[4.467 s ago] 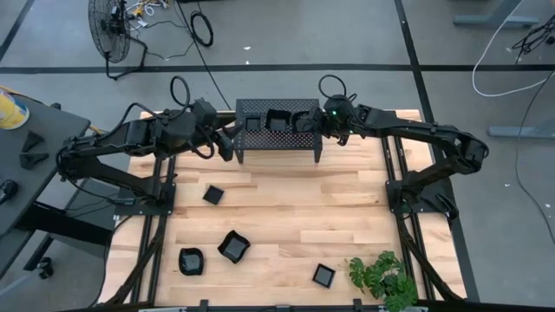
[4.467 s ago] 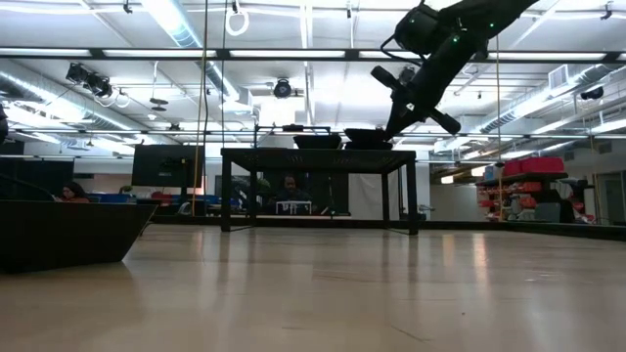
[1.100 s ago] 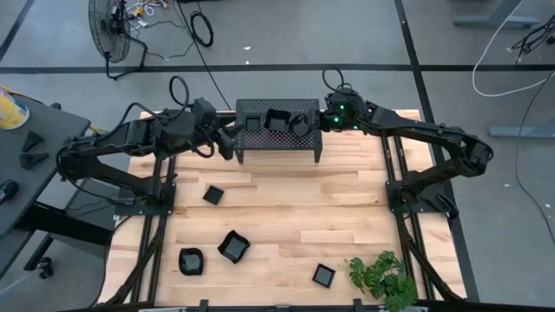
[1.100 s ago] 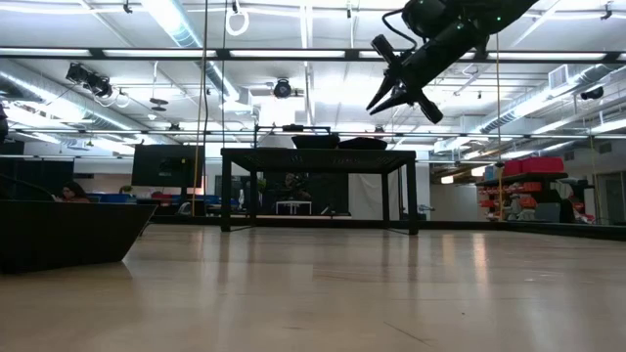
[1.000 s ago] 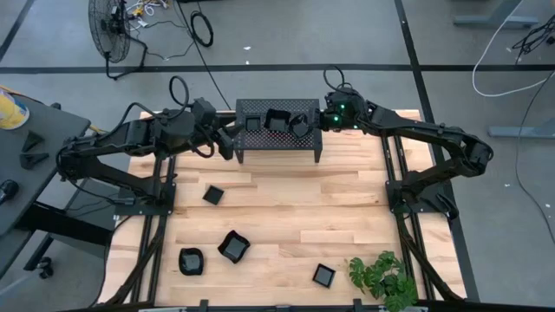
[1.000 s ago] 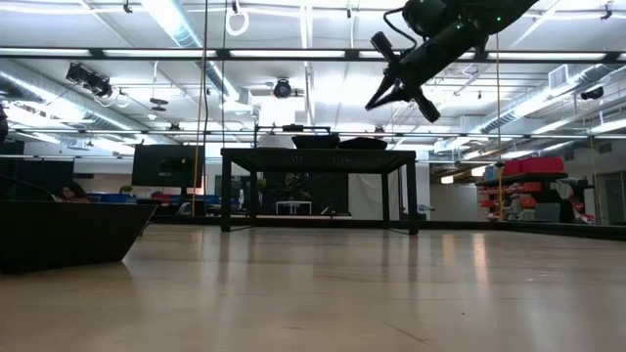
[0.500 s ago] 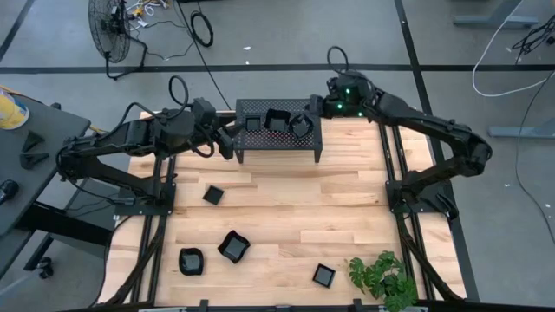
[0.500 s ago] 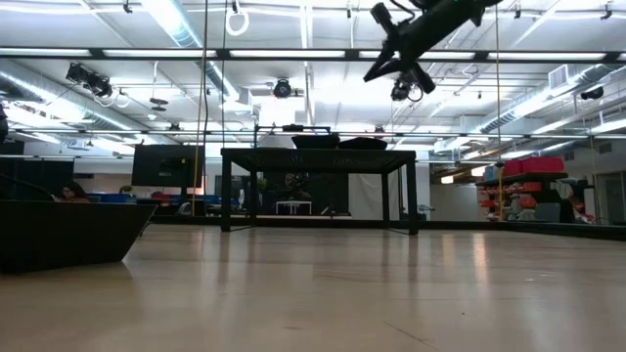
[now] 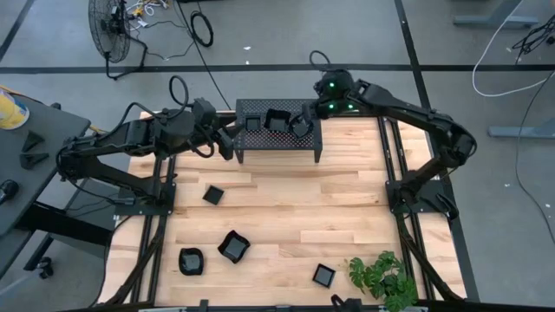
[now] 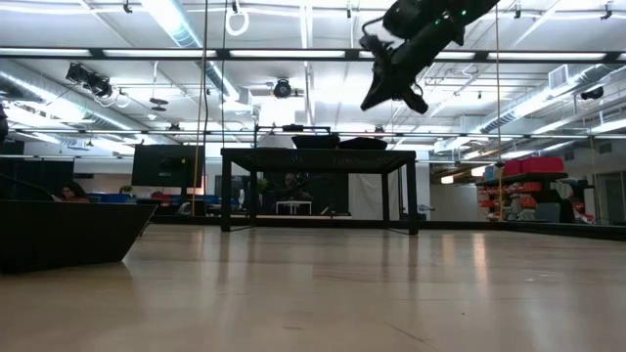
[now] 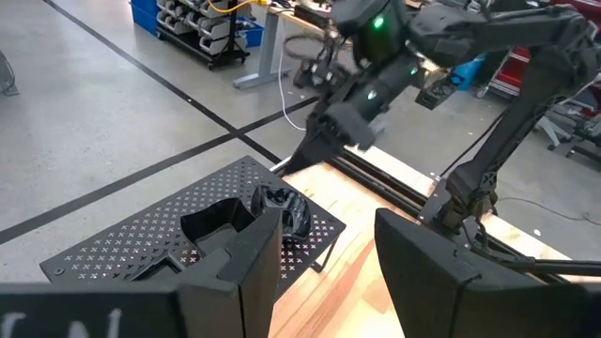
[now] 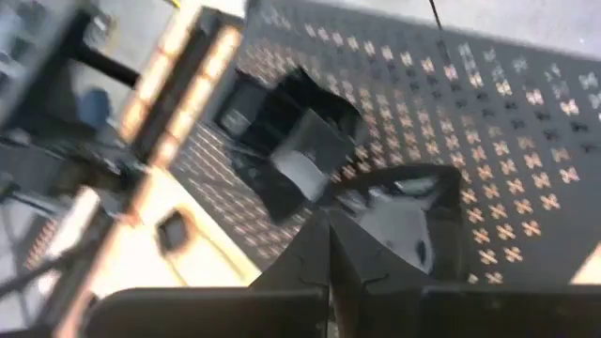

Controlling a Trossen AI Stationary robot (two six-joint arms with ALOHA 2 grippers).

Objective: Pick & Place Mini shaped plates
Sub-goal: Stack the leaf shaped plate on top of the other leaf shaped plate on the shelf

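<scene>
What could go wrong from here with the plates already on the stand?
The right gripper hangs closed right above the round plate on the perforated stand; a low sweep could knock that plate off the stand's nearby end. Three plates crowd the stand top, so another one may land on a rim and tilt. The left gripper waits open beside the stand's other end.

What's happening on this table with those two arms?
Two robot arms are moving small black plates onto a perforated stand. Three plates already sit on it. The right end effector, fingers shut and empty, hangs above the stand. The left end effector waits open beside it. Four plates remain on the table.
</scene>
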